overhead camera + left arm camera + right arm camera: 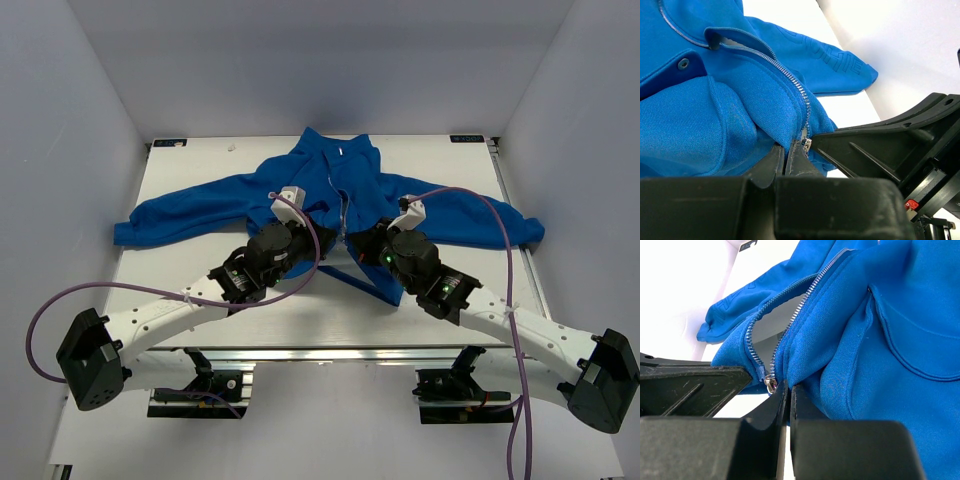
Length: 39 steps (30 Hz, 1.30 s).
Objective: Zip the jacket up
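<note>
arm bases [95, 360] — blue jacket [200, 205] on white table [320, 322], pale walls [300, 70]

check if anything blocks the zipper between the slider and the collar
Nothing visible does. The slider sits at the bottom, beside the left gripper and right gripper, both shut on the jacket. The open teeth run bare up to the collar.

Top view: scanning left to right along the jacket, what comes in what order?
Sleeve end at left → left tool → right tool → sleeve end at right. Both tools are shut on the jacket at its hem.
</note>
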Motion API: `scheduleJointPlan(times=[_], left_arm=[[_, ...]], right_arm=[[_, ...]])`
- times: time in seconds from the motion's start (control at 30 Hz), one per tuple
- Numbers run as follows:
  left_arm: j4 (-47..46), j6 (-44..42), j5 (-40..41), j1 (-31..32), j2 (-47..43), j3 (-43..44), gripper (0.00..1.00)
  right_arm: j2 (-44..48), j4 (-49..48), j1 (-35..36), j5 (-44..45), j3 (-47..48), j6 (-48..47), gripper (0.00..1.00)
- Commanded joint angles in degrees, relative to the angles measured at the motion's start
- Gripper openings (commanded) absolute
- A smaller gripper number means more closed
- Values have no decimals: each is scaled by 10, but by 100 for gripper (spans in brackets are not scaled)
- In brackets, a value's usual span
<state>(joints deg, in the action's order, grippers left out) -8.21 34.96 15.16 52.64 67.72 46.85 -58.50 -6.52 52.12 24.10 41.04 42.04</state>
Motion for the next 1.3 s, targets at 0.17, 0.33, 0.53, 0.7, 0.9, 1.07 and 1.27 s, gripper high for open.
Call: scheduleJointPlan(times=[0.17, 0.33, 0.53, 0.7, 0.9, 1.07, 1.27], left_arm=[[-29, 0, -12, 5, -13, 16, 0], [-30, -1, -11, 5, -19, 15, 0], [-28, -2, -10, 5, -21, 18, 0], [-30, -4, -9, 5, -19, 18, 0], [-29, -1, -16, 5, -8, 22, 0], [-29, 2, -25, 5, -5, 21, 0], [-27, 4, -22, 5, -6, 15, 0]], right_arm=[[2, -31, -3, -3, 4, 10, 0], [-4, -24, -2, -4, 5, 11, 0], [-8, -21, -2, -4, 11, 7, 0], [-6, -22, -2, -2, 12, 6, 0], [-4, -36, -2, -8, 12, 7, 0], [-2, -43, -2, 2, 18, 12, 0], [2, -54, -2, 5, 19, 16, 0]])
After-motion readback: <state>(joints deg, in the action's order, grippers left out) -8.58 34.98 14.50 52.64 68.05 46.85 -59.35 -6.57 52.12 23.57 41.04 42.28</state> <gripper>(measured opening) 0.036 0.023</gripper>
